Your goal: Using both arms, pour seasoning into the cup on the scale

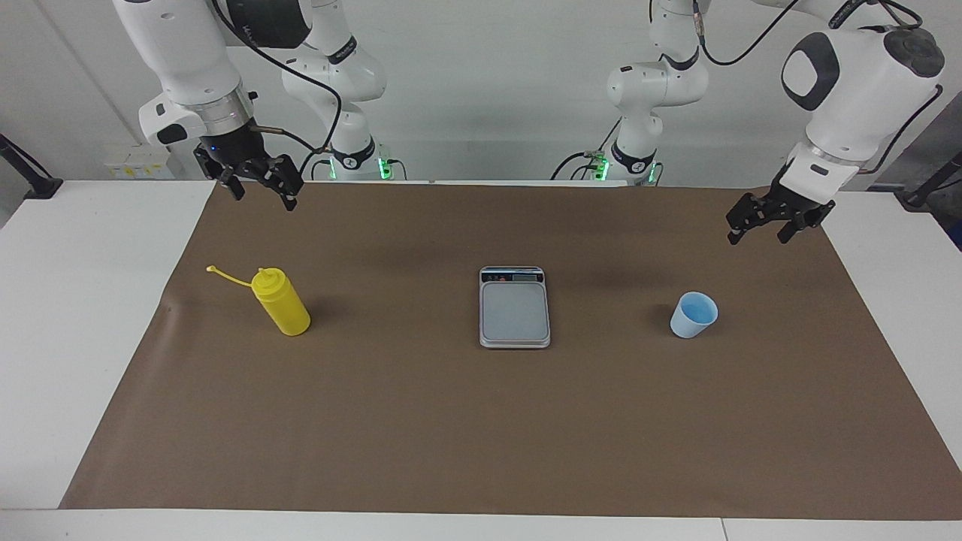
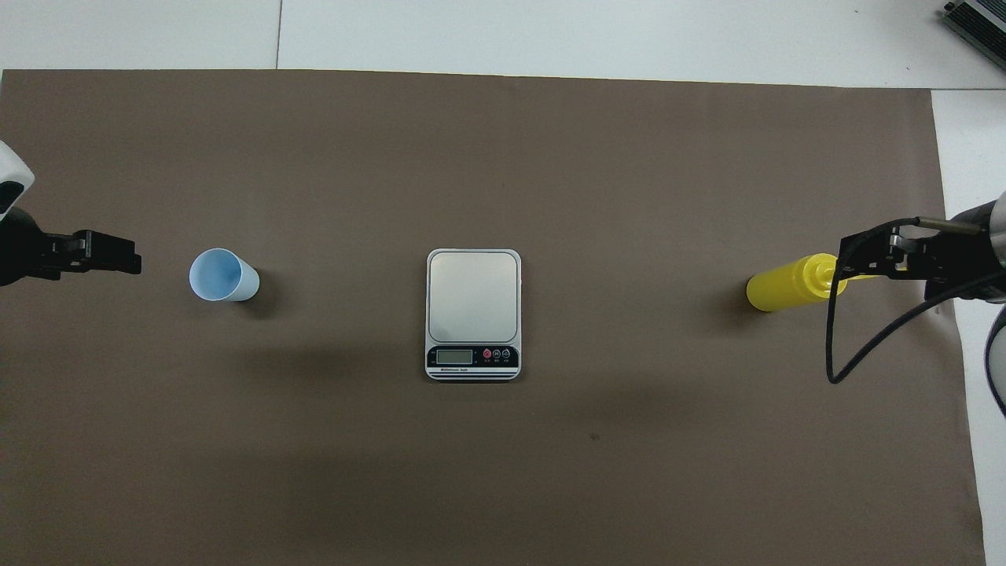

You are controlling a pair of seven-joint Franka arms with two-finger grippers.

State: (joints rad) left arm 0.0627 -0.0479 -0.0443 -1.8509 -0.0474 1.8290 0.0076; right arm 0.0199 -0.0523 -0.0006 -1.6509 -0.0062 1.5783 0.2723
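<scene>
A: What is laid out on the surface [image 1: 83, 300] at this moment?

B: A brown paper sheet [image 1: 481, 428] is spread across it, and three things are counted on the sheet: one yellow seasoning bottle [image 1: 282, 303], one scale [image 1: 514, 307], one pale-blue cup [image 1: 693, 315]. The scale is seen in the middle with its display strip on the edge nearer the robots. The bottle is stood upright toward the right arm's end, its cap strap stuck out sideways. The cup is placed upright toward the left arm's end, well apart from the scale.

A: And the grippers?

B: Two are counted. The right gripper [image 1: 259, 184] is held up in the air over the bottle, its jaws spread wide, nothing gripped. The left gripper [image 1: 768, 228] is held in the air over the sheet at its own end, jaws parted, nothing held.

A: Is anything found in the way?

B: Only bare paper is seen between cup, scale and bottle.
</scene>
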